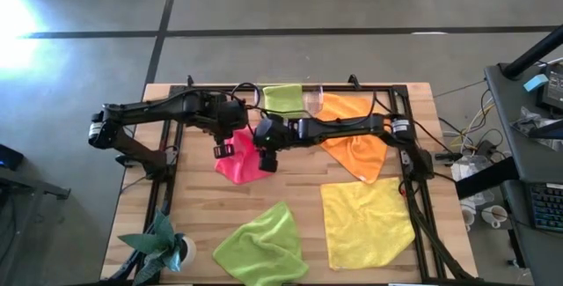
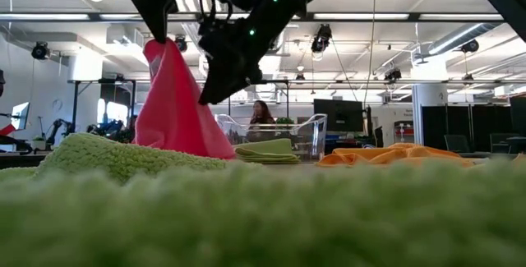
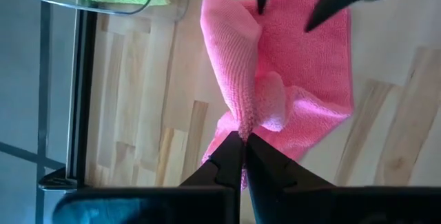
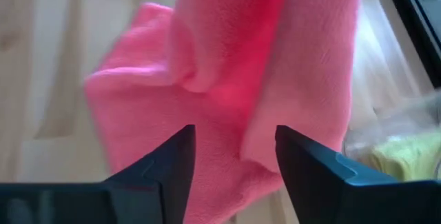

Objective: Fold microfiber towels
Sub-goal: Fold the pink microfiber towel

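Nearest the front edge of the bench [image 1: 189, 202], a lime green towel [image 1: 261, 247] and a yellow towel [image 1: 365, 224] are laid out loose and unfolded, with a small potted plant [image 1: 167, 246] at the left corner.

Behind them, at mid-bench, the pink towel [image 1: 242, 161] is the one in hand. It is held up by one edge in the left pincer [image 3: 243, 141], whose fingers are clamped shut on a bunched fold, so that the cloth hangs in a drape with its lower part resting on the wood. The right pincer [image 4: 234, 151] is seen just beside the hanging cloth with its fingers spread apart and nothing caught between them; the pink fabric lies beyond the tips.

The step is judged to be an early one: the first fold of the pink towel is being set up, and no fold is yet made. For the next move, a free corner or edge of the drape would need to be taken by the right pincer, so that the cloth can be stretched flat between both arms and laid over itself.

Farther back, an orange towel [image 1: 356, 136] is spread unfolded on the right, and a second lime green towel [image 1: 283, 99] is seen folded inside a clear tray [image 1: 314, 101] at the far edge.
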Controlling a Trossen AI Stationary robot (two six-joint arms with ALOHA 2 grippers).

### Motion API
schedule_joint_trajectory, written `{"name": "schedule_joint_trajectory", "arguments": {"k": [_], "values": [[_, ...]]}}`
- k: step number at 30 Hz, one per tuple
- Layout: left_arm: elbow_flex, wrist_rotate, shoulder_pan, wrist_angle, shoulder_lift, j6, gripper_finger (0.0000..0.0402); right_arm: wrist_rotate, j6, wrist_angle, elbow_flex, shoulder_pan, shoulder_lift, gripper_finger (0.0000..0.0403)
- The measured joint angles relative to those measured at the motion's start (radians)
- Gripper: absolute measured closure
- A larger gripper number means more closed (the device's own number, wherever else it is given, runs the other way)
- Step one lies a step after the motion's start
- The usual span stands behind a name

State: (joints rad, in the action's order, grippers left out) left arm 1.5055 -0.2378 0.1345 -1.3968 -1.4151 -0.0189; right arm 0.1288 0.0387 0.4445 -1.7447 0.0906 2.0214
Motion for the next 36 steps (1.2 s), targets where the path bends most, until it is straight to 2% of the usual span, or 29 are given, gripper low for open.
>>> {"name": "schedule_joint_trajectory", "arguments": {"k": [3,13,17,20,24,30,36], "values": [[0.0,0.004,0.0,-0.001,0.0,0.0,0.0401,0.059,-0.061,-0.017,0.0,0.0,0.018,0.0202],[0.0,0.031,-0.003,0.001,-0.002,-0.05,0.0401,0.068,-0.208,-0.145,0.001,0.001,0.064,0.021],[0.0,0.038,-0.005,0.0,-0.002,-0.052,0.0401,0.157,-0.274,-0.16,0.0,0.002,0.067,0.0216],[0.0,0.038,-0.005,0.0,-0.002,-0.053,0.0402,0.186,-0.293,-0.166,0.0,0.003,0.067,0.0221],[0.0,0.038,-0.005,0.0,-0.002,-0.052,0.0402,0.27,-0.349,-0.113,0.0,0.002,0.067,0.0232],[0.0,0.038,-0.005,-0.001,-0.001,-0.052,0.0402,0.315,-0.39,0.048,0.0,0.002,0.066,0.0263],[0.0,0.038,-0.005,-0.001,-0.001,-0.049,0.0402,0.341,-0.308,0.101,0.0,0.002,0.066,0.0295]]}}
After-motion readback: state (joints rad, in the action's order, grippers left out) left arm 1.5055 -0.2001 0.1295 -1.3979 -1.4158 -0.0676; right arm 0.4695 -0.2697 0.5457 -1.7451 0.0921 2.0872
